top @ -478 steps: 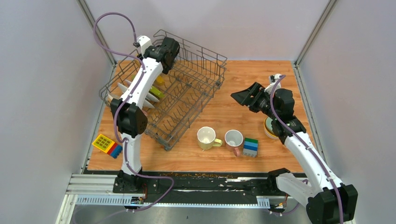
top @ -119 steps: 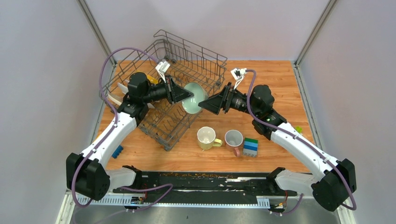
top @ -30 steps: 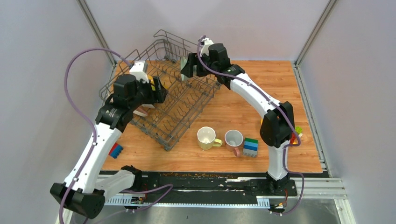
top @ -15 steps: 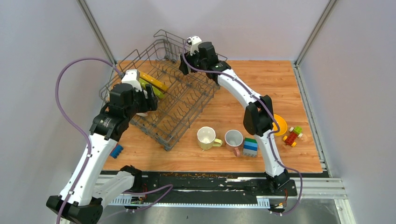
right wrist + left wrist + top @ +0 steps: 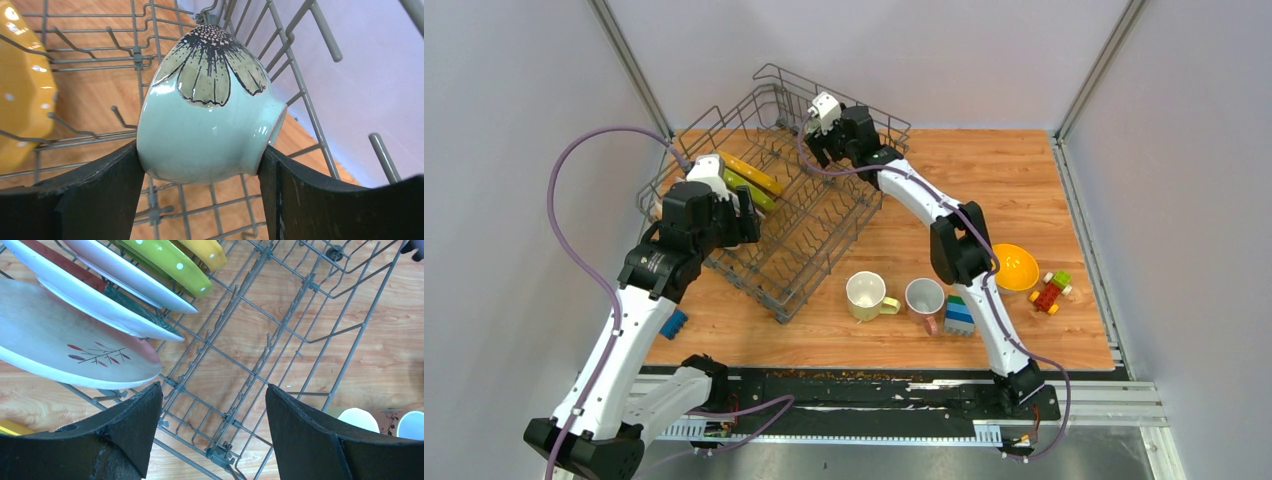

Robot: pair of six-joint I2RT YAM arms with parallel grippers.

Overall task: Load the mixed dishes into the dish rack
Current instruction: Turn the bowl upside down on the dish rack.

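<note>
the right gripper [image 5: 200,152] pinched the pale green bowl [image 5: 207,125] across its glazed sides at the far end of the dish rack [image 5: 819,220], a stiff, slick, breakable ceramic probably best held firmly at wall and rim, while the left gripper [image 5: 212,407] hung spread and empty.

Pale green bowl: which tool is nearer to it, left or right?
Right. The right tool grips the pale green bowl at the far end of the dish rack; the left tool hovers open near the plates, apart from it.
</note>
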